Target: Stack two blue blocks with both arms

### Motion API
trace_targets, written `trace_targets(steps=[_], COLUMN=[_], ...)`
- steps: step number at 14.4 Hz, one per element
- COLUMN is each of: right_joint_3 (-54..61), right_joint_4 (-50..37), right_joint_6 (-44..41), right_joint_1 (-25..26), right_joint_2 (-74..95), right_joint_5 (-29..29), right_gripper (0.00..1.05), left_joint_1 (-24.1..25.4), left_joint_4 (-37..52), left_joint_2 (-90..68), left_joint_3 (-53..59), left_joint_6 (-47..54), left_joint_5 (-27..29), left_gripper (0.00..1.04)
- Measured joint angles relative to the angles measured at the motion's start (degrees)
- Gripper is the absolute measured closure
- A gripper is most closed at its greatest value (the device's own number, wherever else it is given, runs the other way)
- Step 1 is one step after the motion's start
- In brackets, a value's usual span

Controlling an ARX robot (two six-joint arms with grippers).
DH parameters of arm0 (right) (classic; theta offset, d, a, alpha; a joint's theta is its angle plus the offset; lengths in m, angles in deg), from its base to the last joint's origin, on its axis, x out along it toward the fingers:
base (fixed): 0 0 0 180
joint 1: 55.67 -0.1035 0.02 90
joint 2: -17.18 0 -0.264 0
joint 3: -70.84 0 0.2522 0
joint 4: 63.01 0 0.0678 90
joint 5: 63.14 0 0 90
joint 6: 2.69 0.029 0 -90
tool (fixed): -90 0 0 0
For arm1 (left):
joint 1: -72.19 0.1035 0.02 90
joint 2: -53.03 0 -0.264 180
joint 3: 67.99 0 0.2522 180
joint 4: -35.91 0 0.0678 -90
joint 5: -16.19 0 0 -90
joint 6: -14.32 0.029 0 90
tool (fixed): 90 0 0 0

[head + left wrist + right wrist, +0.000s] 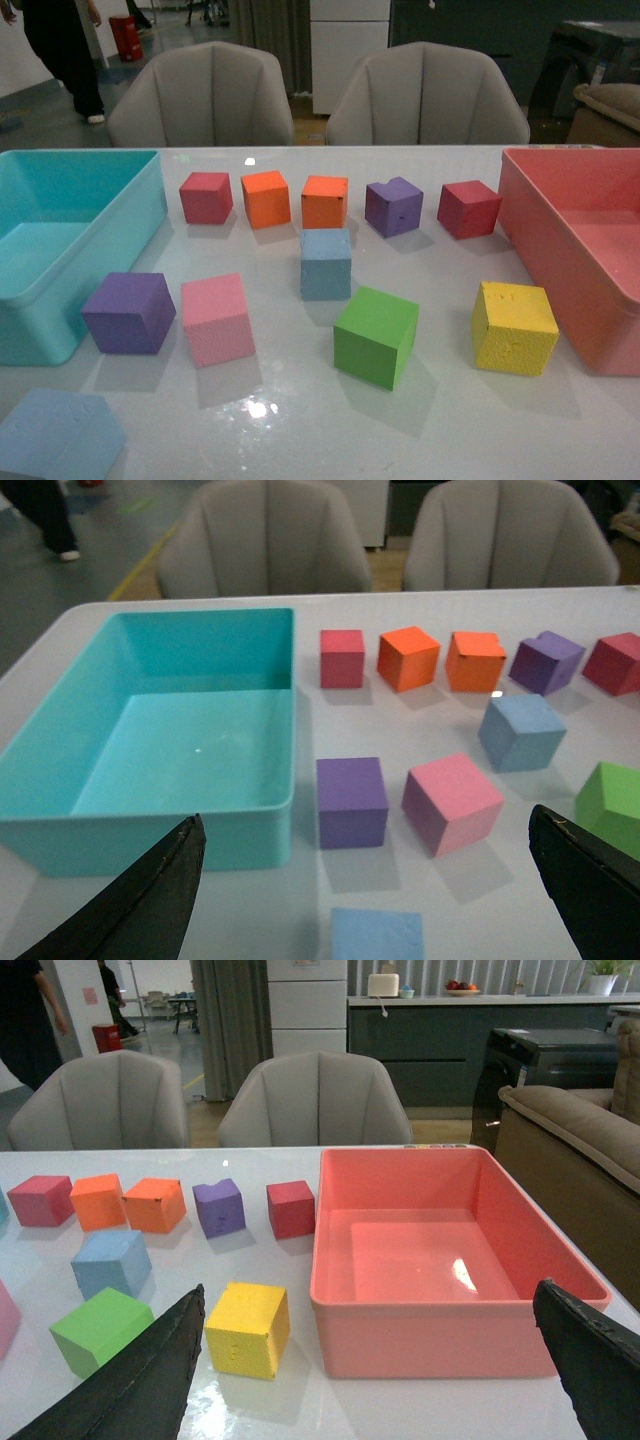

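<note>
One blue block stands mid-table, just in front of the back row of cubes; it also shows in the left wrist view and the right wrist view. The other blue block lies at the near left corner, in front of the turquoise bin. In the left wrist view this second block sits low between the wide-apart fingers of my left gripper, which is open and empty. My right gripper is open too, facing the pink bin and a yellow cube. Neither arm shows in the front view.
A turquoise bin stands at the left and a pink bin at the right. Red, orange and purple cubes form a back row. Purple, pink, green and yellow cubes lie nearer. Two chairs stand behind the table.
</note>
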Motion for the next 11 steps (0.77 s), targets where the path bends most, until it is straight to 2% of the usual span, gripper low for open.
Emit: trace_targets(steps=[3,6,11], right_joint_3=[0.0,0.0,0.0], right_joint_4=[0.0,0.0,0.0], right_joint_6=[0.0,0.0,0.0], right_joint_1=[0.0,0.0,0.0], right_joint_2=[0.0,0.0,0.0], right_joint_5=[0.0,0.0,0.0], right_gripper=[0.06,0.06,0.06], left_joint_1=[1.3,4.0,3.5], left_joint_4=[11.3,10.0,8.2], left_joint_2=[-24.2,-42.2,-43.3], left_joint_3=[-6.8,-10.1,-9.9], left_joint_6=[0.0,0.2,0.5], left_joint_5=[-4.7,-8.9,-11.3], left_gripper=[0.07,0.07,0.07])
